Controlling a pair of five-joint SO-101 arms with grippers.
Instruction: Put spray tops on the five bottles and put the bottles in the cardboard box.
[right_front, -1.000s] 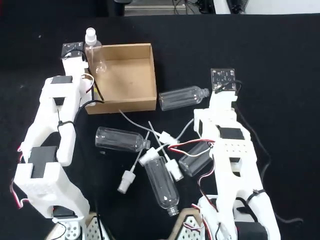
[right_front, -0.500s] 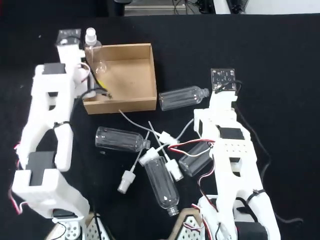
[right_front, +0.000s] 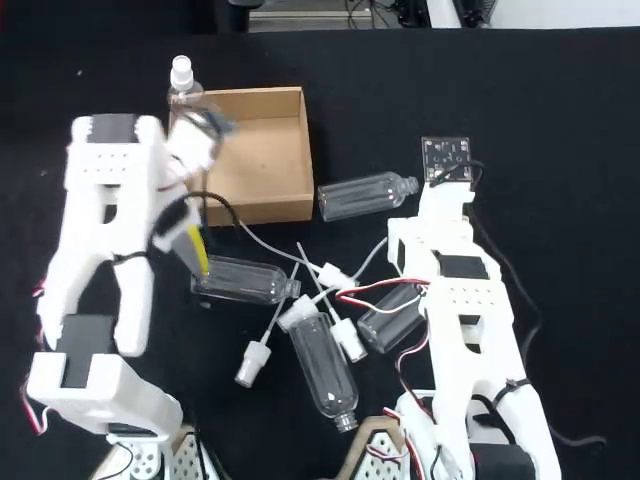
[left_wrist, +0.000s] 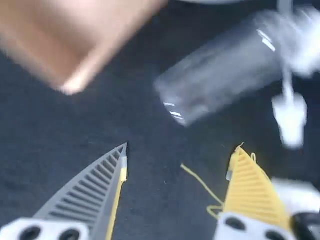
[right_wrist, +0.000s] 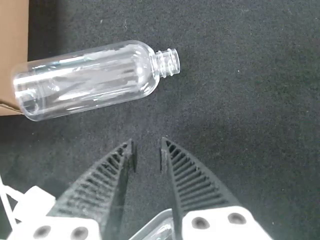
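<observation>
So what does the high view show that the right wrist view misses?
High view: the left arm, a clear upright bottle with white spray top by the brown cardboard box. Right wrist view: the right pincer, black ribbed fingers slightly apart, empty. Both: that box's corner and the topless clear plastic bottle lying beside it.

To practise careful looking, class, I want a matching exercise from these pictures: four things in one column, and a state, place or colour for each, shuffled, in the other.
Things
1. capped bottle
2. bare-necked bottle
3. cardboard box
4. left hand

States
A. open, above a lying bottle
B. brown
C. upright at the box's far left corner
D. on its side next to the box's right wall

Pairs: 1-C, 2-D, 3-B, 4-A.
</observation>
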